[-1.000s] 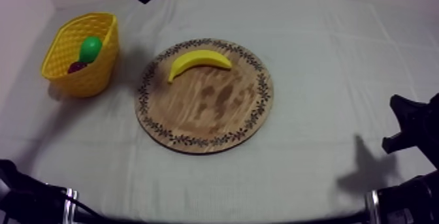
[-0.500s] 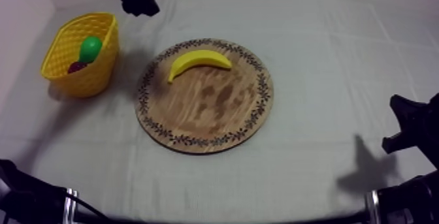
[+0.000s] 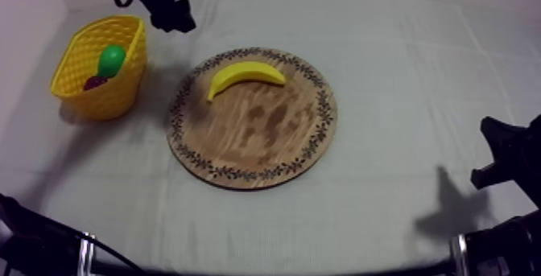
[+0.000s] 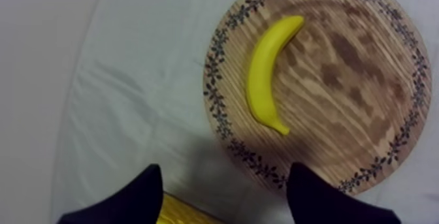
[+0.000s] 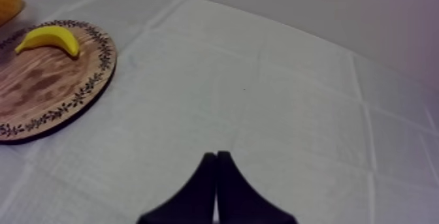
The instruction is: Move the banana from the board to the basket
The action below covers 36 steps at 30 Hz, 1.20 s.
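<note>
Left fingers: our left gripper (image 4: 223, 169) held its two black fingers (image 4: 140, 192) wide apart, and we saw nothing between them except cloth and a strip of yellow.
Right fingers: our right gripper (image 5: 216, 160) had its fingers pressed together into a narrow wedge, clamped on nothing.
Banana: the banana (image 4: 266, 75) lay on its side on the wooden board, ahead of our left fingertips and clear of them. From our right fingertips it was well off across the cloth.
Wooden board: the round wooden board (image 4: 356, 76) with a patterned rim lay flat. Its nearest rim sat just beyond the gap of our left fingers, and the banana rested close to that rim.
Yellow basket: an edge of the yellow basket (image 3: 105, 96) showed low in the gap between our left fingers, nearer to one finger than to the other. Seen from above, the basket stood just beside our left gripper and apart from the board.
Basket contents: a green toy fruit (image 3: 111, 59) sat on a dark reddish fruit (image 3: 95, 82), whose kind we could not tell.
Left gripper's place: over the grey-white cloth (image 3: 402, 70), between the basket and the board's far rim.
Right gripper's place: raised at the table's edge over bare cloth, well apart from board and basket.
</note>
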Available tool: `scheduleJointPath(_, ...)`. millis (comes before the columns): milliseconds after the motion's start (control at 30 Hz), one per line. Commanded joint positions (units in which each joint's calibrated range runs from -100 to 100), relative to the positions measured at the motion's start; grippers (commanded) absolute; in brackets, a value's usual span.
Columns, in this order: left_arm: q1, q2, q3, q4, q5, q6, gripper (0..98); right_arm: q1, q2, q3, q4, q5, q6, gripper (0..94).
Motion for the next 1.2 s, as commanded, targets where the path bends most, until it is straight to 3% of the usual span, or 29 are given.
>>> scheduleJointPath(0, 0.1, -0.1, 0.5, 0.06, -0.03, 0.05, 69.8, 0.0, 0.0, -0.03, 0.0, 0.02, 0.01, 0.3)
scheduleJointPath(1167, 4.75, 19.89, 1.76, -0.2, -13.43, 1.85, 65.4, 0.0, 0.0, -0.03, 0.0, 0.02, 0.01, 0.3)
